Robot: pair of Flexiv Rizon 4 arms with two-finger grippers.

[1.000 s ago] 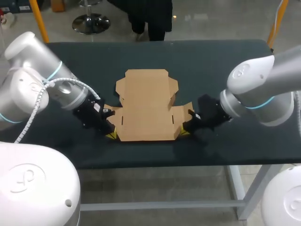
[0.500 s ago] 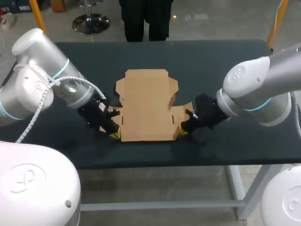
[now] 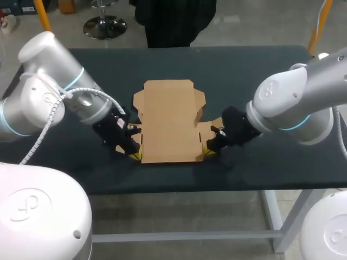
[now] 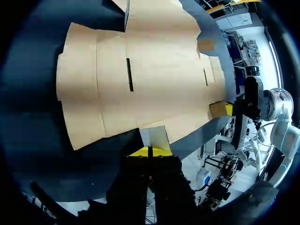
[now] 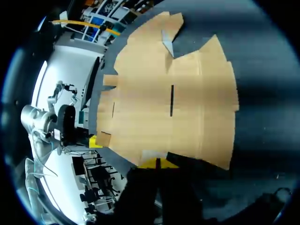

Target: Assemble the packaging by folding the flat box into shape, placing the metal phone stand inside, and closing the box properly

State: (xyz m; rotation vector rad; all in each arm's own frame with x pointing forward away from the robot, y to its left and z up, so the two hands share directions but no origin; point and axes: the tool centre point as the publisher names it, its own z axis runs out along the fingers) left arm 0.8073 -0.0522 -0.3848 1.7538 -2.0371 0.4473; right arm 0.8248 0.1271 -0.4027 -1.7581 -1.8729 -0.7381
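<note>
Since the flat brown cardboard box [image 3: 169, 122] looks light and crease-prone, note your left gripper [image 4: 149, 152] and right gripper [image 5: 157, 163] each pinched narrow on a near corner flap

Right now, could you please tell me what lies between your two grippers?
The flat box lies between the left gripper and the right gripper, seen in the head view.

The brown cardboard flat box [image 3: 169, 122] lies unfolded on the dark tabletop [image 3: 244, 70] near its front edge, with 2 thin slots in its panels.
</note>
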